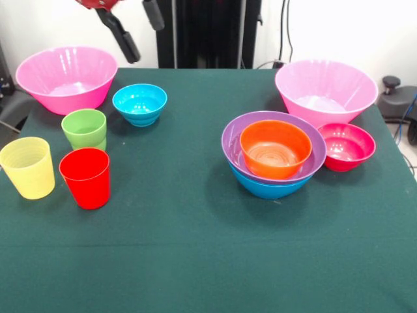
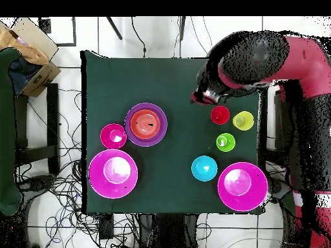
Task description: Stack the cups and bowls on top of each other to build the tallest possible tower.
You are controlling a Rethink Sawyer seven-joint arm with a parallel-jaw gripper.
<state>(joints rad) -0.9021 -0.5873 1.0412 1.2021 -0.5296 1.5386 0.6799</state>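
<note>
The green-covered surface (image 1: 195,261) has a wide bare band along its near edge in the front view, and an open lane runs down the middle between two groups of things.

On the left of the front view stand the yellow cup (image 1: 28,167), close to the surface's left edge, the red cup (image 1: 85,177) just beside it, and the light green cup (image 1: 85,129) behind them. The small cyan bowl (image 1: 140,104) sits just beyond, and a large pink bowl (image 1: 66,77) occupies the far left corner, near the edge.

On the right, the tower (image 1: 273,155) is three nested bowls: the blue bowl (image 1: 267,189) lowest, the purple bowl (image 1: 233,140) in it, the orange bowl (image 1: 275,149) on top. The small crimson bowl (image 1: 346,146) touches or nearly touches its right side. The second large pink bowl (image 1: 326,91) stands behind, apart from the pile, near the right edge.

The gripper (image 1: 138,29) hangs above the left of the surface, nearest the red cup, its two black fingers (image 1: 124,36) spread apart and holding nothing. It is well apart from the tower.
</note>
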